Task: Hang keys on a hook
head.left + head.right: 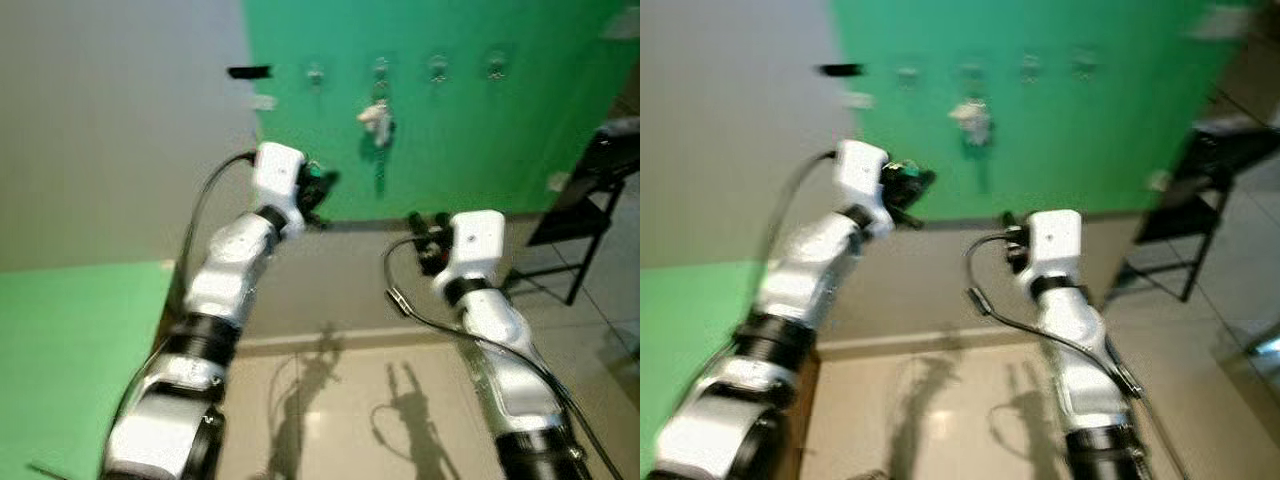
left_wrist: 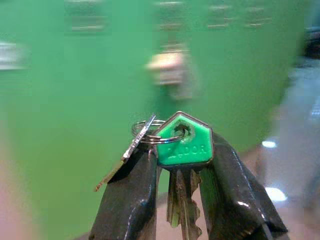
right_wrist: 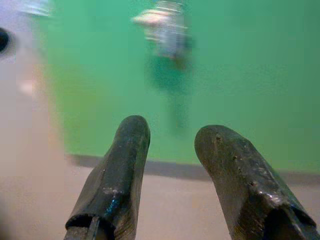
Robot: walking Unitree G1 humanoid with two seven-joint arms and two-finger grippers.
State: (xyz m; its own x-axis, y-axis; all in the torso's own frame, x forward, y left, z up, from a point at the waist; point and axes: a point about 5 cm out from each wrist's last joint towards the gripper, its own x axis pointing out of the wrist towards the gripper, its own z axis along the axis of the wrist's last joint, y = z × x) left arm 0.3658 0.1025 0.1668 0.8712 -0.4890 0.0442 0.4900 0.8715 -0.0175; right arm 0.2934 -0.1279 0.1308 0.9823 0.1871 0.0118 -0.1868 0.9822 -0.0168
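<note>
Green plastic marks the key tag, and the left gripper (image 2: 180, 170) is clamped on the keys (image 2: 182, 145) by that tag, ring uppermost and blades hanging down between the fingers. The bunch is held raised before the green wall panel (image 1: 450, 150), still apart from it. A row of hooks (image 1: 438, 68) runs above and ahead of it; one hook already carries a pale bunch (image 1: 376, 118). The left arm is clearly nearer the free hook (image 1: 315, 74). The right gripper (image 3: 175, 165) hangs lower, fingers apart, holding nothing.
</note>
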